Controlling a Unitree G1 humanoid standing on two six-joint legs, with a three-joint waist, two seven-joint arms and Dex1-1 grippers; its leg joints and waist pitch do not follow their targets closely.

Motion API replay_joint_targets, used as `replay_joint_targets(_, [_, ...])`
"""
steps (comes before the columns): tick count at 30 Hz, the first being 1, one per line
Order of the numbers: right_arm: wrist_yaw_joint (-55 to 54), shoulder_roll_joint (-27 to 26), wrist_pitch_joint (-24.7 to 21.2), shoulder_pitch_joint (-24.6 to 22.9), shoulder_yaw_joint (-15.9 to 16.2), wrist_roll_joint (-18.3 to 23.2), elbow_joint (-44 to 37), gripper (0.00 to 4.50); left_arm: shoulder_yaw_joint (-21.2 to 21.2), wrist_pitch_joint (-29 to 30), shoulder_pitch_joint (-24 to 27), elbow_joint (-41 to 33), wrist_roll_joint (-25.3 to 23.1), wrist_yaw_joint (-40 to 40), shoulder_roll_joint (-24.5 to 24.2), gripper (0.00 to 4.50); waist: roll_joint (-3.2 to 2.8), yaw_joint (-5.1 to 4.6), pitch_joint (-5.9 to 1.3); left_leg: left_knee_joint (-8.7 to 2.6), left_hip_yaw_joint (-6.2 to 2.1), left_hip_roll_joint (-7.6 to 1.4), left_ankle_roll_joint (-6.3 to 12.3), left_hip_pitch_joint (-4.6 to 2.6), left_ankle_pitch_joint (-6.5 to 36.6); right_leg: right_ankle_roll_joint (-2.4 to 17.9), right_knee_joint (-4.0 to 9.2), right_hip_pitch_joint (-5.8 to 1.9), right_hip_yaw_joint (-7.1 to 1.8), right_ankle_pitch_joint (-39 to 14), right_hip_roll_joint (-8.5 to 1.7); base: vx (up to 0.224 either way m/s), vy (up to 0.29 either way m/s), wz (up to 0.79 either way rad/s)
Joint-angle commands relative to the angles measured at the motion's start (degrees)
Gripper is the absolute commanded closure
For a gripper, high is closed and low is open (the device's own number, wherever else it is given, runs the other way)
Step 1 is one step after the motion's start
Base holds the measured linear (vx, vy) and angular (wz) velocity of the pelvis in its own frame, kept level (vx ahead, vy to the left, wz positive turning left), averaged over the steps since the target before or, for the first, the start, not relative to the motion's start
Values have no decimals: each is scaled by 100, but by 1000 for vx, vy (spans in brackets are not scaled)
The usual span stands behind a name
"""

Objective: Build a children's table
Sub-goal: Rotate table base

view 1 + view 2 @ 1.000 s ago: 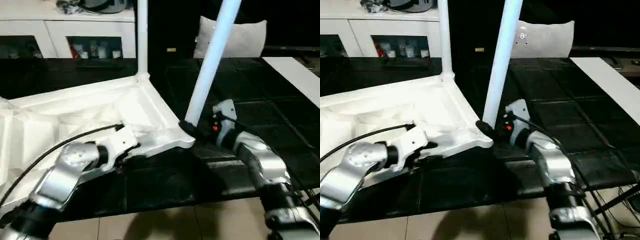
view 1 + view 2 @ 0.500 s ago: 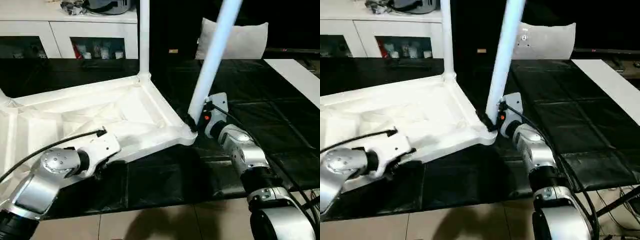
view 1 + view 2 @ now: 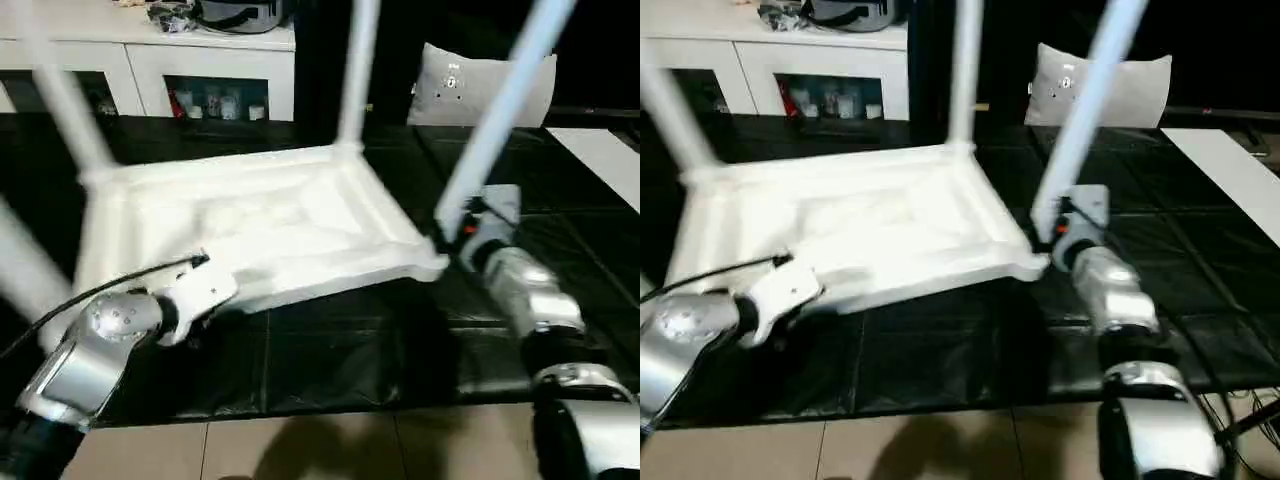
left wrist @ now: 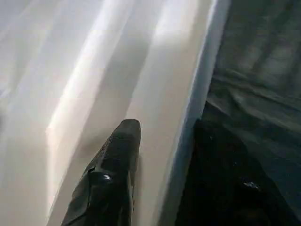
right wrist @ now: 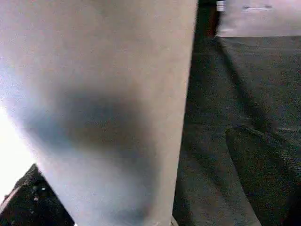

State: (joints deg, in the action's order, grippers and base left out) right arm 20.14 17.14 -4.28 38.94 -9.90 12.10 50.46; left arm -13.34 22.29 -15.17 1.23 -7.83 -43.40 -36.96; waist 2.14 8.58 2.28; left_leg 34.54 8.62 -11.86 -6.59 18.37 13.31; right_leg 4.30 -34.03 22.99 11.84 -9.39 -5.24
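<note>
The white children's table lay upside down on the black surface, ribbed underside up, with legs standing in its corner sockets. The left hand was part-closed on the tabletop's near rim, one black finger lying on the white plastic and the other under the edge. The right hand stood wide, its fingers either side of the base of the near right leg, which rose tilted beside that corner. A white cabinet with shelves stood beyond, and a white cushion behind the leg.
</note>
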Motion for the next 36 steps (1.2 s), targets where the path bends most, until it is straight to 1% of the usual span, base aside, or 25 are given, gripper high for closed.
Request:
replay_joint_targets(1, [-208,277,68,-48,-291,-1,109,0,85,-76,-138,117,-174,243,-6,246,-78,-60,-351,-392,6,-145,169,72,625,-114,505,-380,-462,-2097,-433,0,0,0])
replay_joint_targets(2, [-232,382,123,-85,-304,-34,109,0,104,-91,-150,145,-143,303,72,246,-72,-55,-356,-387,4,-143,182,90,554,-112,487,-390,-465,-2031,-431,0,0,0])
replay_joint_targets(3, [-243,418,157,-90,-296,-41,124,0,117,-104,-152,157,-134,318,102,246,-102,-48,-363,-382,0,-144,189,95,506,-87,471,-392,-460,-1953,-433,0,0,0])
replay_joint_targets(6, [-254,550,242,-67,-358,-11,221,0,182,-146,-155,171,-64,443,282,246,-65,-67,-377,-363,14,-130,251,131,392,-43,453,-404,-456,-1805,-423,0,0,0])
replay_joint_targets(7, [-229,589,270,-60,-373,-11,238,0,240,-130,-154,162,-12,535,384,246,-125,-58,-376,-360,8,-123,268,136,385,-12,445,-403,-450,-1788,-424,0,0,0])
replay_joint_targets(9, [-150,643,322,-44,-371,-19,242,0,399,-172,-165,168,148,826,677,246,-101,-73,-368,-346,27,-116,300,127,460,-29,489,-402,-427,-1877,-412,0,0,0])
replay_joint_targets(10, [38,624,322,-57,-354,12,126,0,604,-194,-159,129,375,1132,1037,246,-88,-75,-363,-331,45,-103,334,132,511,-41,514,-400,-411,-1961,-402,0,0,0])
replay_joint_targets(11, [43,623,322,-58,-354,13,122,0,609,-194,-158,128,381,1139,1046,246,-88,-75,-363,-331,45,-103,334,132,511,-41,514,-400,-411,-1961,-402,0,0,0])
replay_joint_targets(12, [93,600,296,-85,-346,30,35,0,684,-207,-132,82,471,1235,1176,246,-96,-68,-357,-324,46,-96,379,144,577,-111,548,-403,-386,-2117,-402,0,0,0])
replay_joint_targets(15, [260,510,124,-286,-199,56,-447,0,941,-140,62,-156,754,1585,1647,246,-49,-86,-361,-317,43,-89,408,171,535,-267,560,-418,-364,-2140,-381,0,0,0])
replay_joint_targets(17, [247,465,97,-550,-95,25,-927,0,1089,-141,352,-446,858,1867,1943,246,-8,-100,-359,-320,37,-106,423,180,480,-339,558,-411,-356,-2114,-378,0,0,0])
replay_joint_targets(18, [232,452,99,-654,-67,6,-1105,0,1152,-132,472,-571,884,1978,2055,226,-27,-102,-364,-318,38,-109,435,177,458,-370,562,-406,-357,-2084,-381,0,0,0])
replay_joint_targets(19, [209,457,49,-867,-59,5,-1450,0,1282,-115,705,-833,927,2173,2244,226,11,-114,-365,-321,34,-112,467,199,380,-414,553,-412,-359,-2009,-371,0,0,0])
replay_joint_targets(20, [208,464,-94,-1133,-69,60,-1887,0,1455,-82,970,-1136,930,2454,2444,216,-8,-112,-368,-322,32,-124,471,190,357,-404,545,-406,-371,-1950,-366,0,0,0])
replay_joint_targets(23, [257,472,-413,-1691,-93,192,-2812,0,1690,0,1546,-1755,925,2879,2699,196,2,-125,-352,-336,21,-157,535,212,268,-429,538,-417,-378,-1720,-345,0,0,0])
replay_joint_targets(24, [277,472,-562,-1895,-106,255,-3147,0,1710,-18,1763,-1955,832,3004,2742,185,22,-150,-305,-356,23,-147,586,202,398,-512,579,-391,-367,-1840,-317,0,0,0])
replay_joint_targets(27, [357,478,-809,-2201,-45,337,-3631,0,1765,-63,2046,-2225,642,3283,2859,177,14,-201,-246,-366,40,-103,562,159,753,-747,711,-352,-327,-2362,-285,0,0,0])
replay_joint_targets(28, [418,486,-927,-2350,17,384,-3859,0,1821,-76,2179,-2348,610,3408,2951,166,15,-212,-227,-370,37,-100,532,150,884,-851,759,-348,-308,-2521,-291,0,0,0])
replay_joint_targets(29, [474,490,-1033,-2470,85,426,-4036,0,1891,-119,2292,-2449,566,3550,3051,166,15,-212,-227,-370,37,-100,532,150,884,-851,759,-348,-308,-2521,-291,0,0,0])
replay_joint_targets(30, [537,460,-1158,-2613,187,486,-4230,0,1972,-147,2476,-2582,501,3738,3180,143,6,-260,-191,-372,33,-88,516,139,1059,-986,845,-334,-262,-2781,-273,0,0,0])
replay_joint_targets(31, [553,434,-1306,-2730,241,527,-4431,0,2010,-140,2615,-2701,457,3880,3266,138,-1,-282,-195,-381,11,-111,500,156,1116,-1029,858,-362,-250,-2790,-276,0,0,0])
replay_joint_targets(32, [534,394,-1390,-2802,299,510,-4532,0,2058,-141,2725,-2782,421,4020,3350,135,-3,-292,-199,-395,-1,-129,507,160,1135,-1035,872,-373,-248,-2776,-285,0,0,0])
replay_joint_targets(33, [512,347,-1455,-2852,365,478,-4610,0,2111,-167,2838,-2852,388,4186,3426,135,26,-325,-196,-405,-18,-148,512,175,1161,-999,865,-369,-260,-2691,-277,0,0,0])
replay_joint_targets(35, [494,319,-1487,-2873,403,449,-4644,0,2142,-188,2897,-2887,374,4287,3467,101,9,-357,-181,-406,-29,-139,516,171,1245,-979,876,-362,-262,-2740,-282,0,0,0])
replay_joint_targets(36, [523,263,-1539,-2901,518,410,-4721,0,2236,-221,2988,-2939,470,4434,3639,95,26,-382,-172,-400,-35,-131,531,147,1322,-980,903,-349,-255,-2855,-298,0,0,0])
